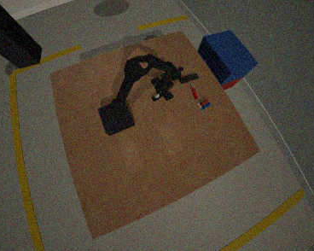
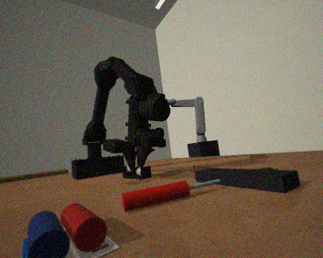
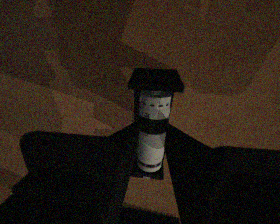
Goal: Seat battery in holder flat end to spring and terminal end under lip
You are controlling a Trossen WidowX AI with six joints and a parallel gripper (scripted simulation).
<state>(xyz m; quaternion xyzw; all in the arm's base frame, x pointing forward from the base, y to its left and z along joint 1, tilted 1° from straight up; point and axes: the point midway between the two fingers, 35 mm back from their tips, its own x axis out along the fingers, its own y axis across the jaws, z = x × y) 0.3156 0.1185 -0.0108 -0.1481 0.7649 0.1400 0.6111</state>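
Observation:
My gripper [image 3: 151, 127] [image 2: 136, 164] [image 1: 160, 91] is shut on the battery [image 3: 152, 127] [image 2: 138, 168], a white cylinder with dark bands. In the wrist view the battery points away from me, its far end at the black holder [image 3: 156, 79], whose near edge also shows under the fingers. In the exterior view the gripper stands low over the black holder [image 2: 136, 175] on the brown mat [image 2: 235, 219] [image 1: 169, 171]. I cannot tell whether the battery lies flat in the holder.
A red-handled screwdriver [image 2: 158, 194] [image 1: 194, 91] lies to the right. A flat black block [image 2: 248, 178] [image 1: 188, 78] lies beyond it. A red cylinder [image 2: 83, 225] and a blue cylinder [image 2: 44, 232] lie on a white card. A blue box [image 1: 226, 55] stands off the mat.

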